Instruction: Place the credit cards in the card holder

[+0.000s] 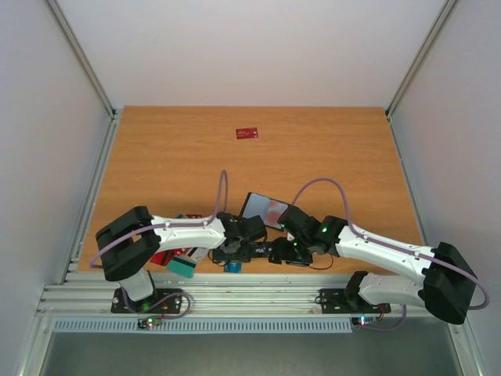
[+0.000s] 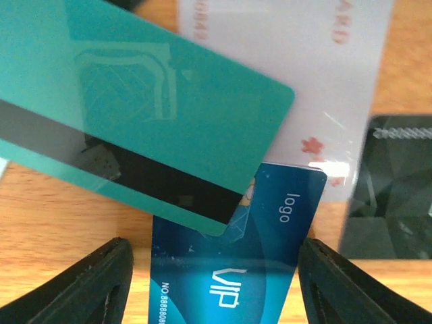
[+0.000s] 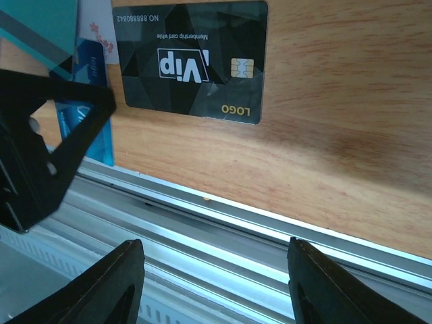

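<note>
A blue VIP card (image 2: 236,270) is tilted up from the wood, its upper left corner under a teal credit card (image 2: 155,101) with a dark stripe. My left gripper (image 2: 214,251) is open and straddles the blue card, one finger on each side, the right finger close to its edge. A white card (image 2: 337,81) and a black VIP card (image 3: 192,61) lie beside them. My right gripper (image 3: 212,253) is open with nothing in it, hanging over the wood near the front edge. The card holder (image 1: 261,207) lies open behind both grippers, partly covered by the right wrist. A red card (image 1: 247,132) lies far back.
More cards, red and teal (image 1: 182,266), lie under the left arm near the front edge. The aluminium rail (image 3: 270,236) runs along the table's near edge. My left gripper's black finger (image 3: 47,148) shows close by in the right wrist view.
</note>
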{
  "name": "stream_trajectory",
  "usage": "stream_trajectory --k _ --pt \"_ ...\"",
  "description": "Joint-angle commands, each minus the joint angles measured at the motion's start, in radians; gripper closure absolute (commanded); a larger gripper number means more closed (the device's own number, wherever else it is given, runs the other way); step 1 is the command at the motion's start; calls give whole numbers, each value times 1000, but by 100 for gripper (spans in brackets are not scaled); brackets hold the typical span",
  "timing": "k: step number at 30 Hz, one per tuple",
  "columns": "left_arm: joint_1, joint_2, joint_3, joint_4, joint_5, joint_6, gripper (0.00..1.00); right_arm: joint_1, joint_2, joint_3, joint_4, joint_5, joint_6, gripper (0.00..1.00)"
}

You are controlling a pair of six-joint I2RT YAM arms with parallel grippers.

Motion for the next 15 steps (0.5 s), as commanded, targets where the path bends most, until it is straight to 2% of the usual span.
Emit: stream_trajectory --k 1,10,15 --pt "-45 108 14 -14 54 30 30 10 12 35 17 -5 -20 40" --pt "-64 139 -2 -47 65 65 26 10 9 12 32 -7 -16 40" --pt "-82 161 -10 -13 118 83 30 10 19 5 40 -11 -14 40"
